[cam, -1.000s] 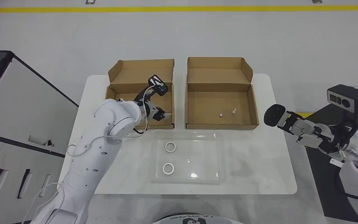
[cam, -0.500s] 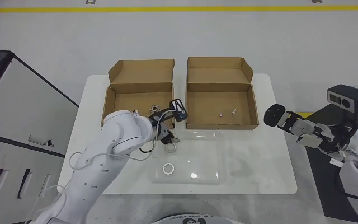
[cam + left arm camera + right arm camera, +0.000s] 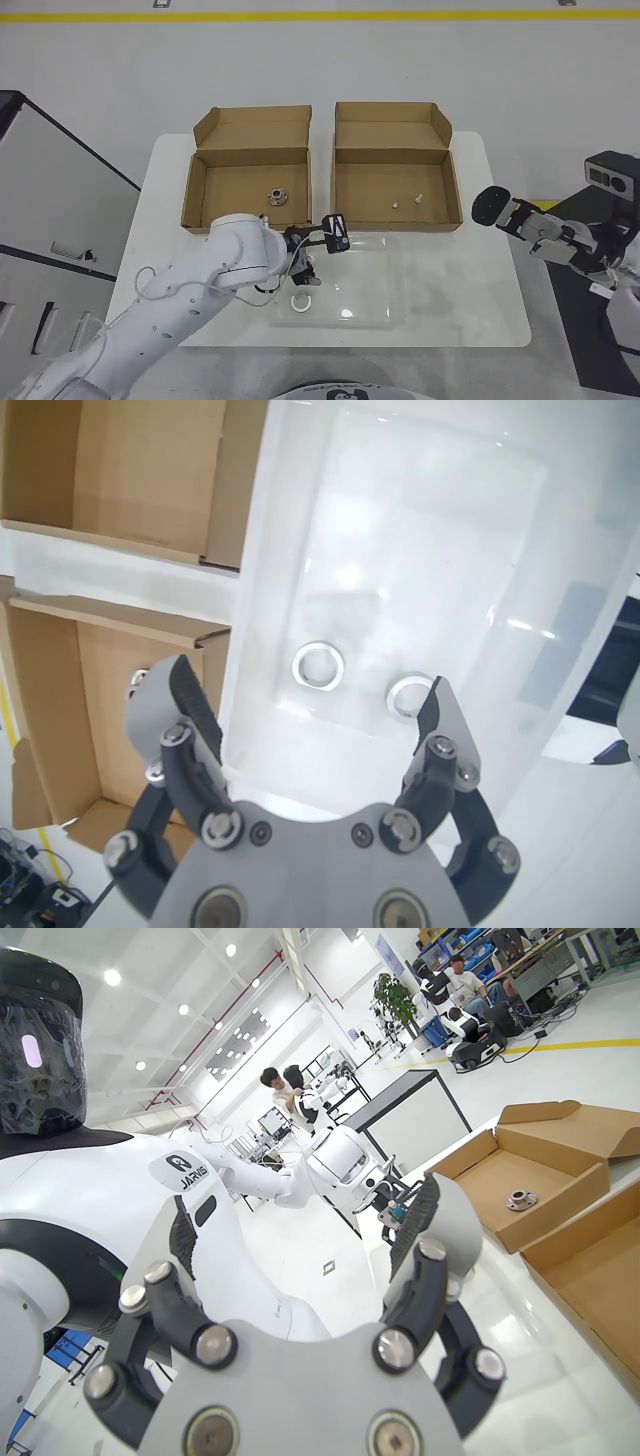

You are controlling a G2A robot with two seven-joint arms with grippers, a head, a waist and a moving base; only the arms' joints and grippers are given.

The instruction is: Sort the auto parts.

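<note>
Two silver rings (image 3: 318,665) (image 3: 407,700) lie in the clear plastic tray (image 3: 450,550). My left gripper (image 3: 310,700) hangs open just above them, holding nothing. From above, it (image 3: 305,272) covers the farther ring, and the nearer ring (image 3: 300,300) shows beside it. A flanged metal hub (image 3: 277,194) lies in the left cardboard box (image 3: 215,190). Two small parts (image 3: 395,202) (image 3: 419,197) lie in the right cardboard box (image 3: 350,205). My right gripper (image 3: 300,1223) is open and empty, off the table's right edge (image 3: 490,206).
The two open boxes stand side by side at the back of the white table (image 3: 470,290), with the tray in front of them. A black-framed cabinet (image 3: 40,190) stands to the left of the table.
My left arm swung out of the left box and came forward over the clear tray, leaving the flanged hub in that box. The right arm has not moved.
</note>
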